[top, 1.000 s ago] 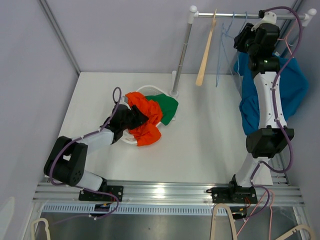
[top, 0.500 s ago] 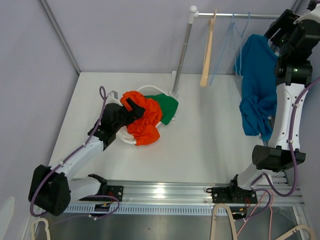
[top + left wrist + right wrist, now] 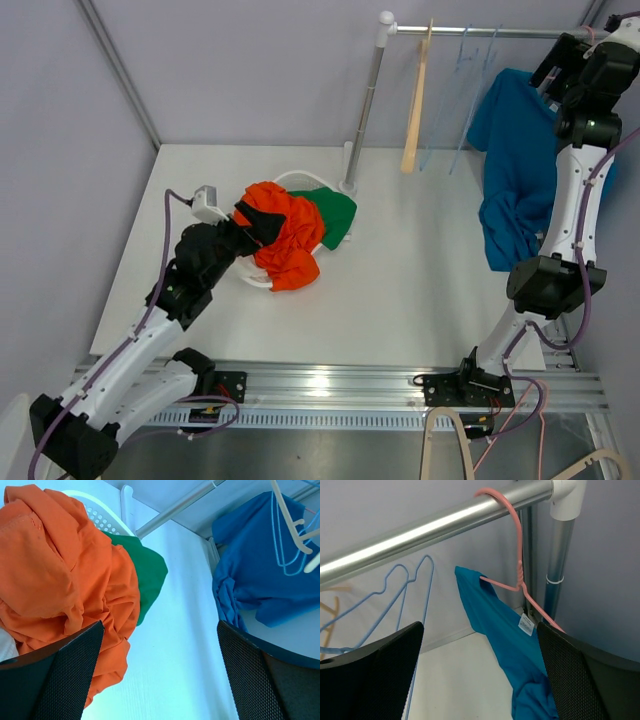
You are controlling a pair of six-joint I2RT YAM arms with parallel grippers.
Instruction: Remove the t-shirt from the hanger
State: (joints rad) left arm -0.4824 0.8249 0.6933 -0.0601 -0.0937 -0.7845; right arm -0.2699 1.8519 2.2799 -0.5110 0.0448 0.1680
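at upper right of the frame the blue t-shirt (image 3: 510, 170) hangs on the pink hanger (image 3: 520, 550) on the rail (image 3: 420, 530); right gripper (image 3: 479, 630) and left gripper (image 3: 160, 627) are both spread wide, holding nothing.

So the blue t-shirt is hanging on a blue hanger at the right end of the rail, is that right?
Not quite. The blue t-shirt does hang at the right end of the rail, but its hanger is pink, not blue. The blue hangers beside it carry nothing. The right wrist view shows this.

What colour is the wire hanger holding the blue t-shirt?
The wire hanger is salmon pink; the right wrist view shows it best.
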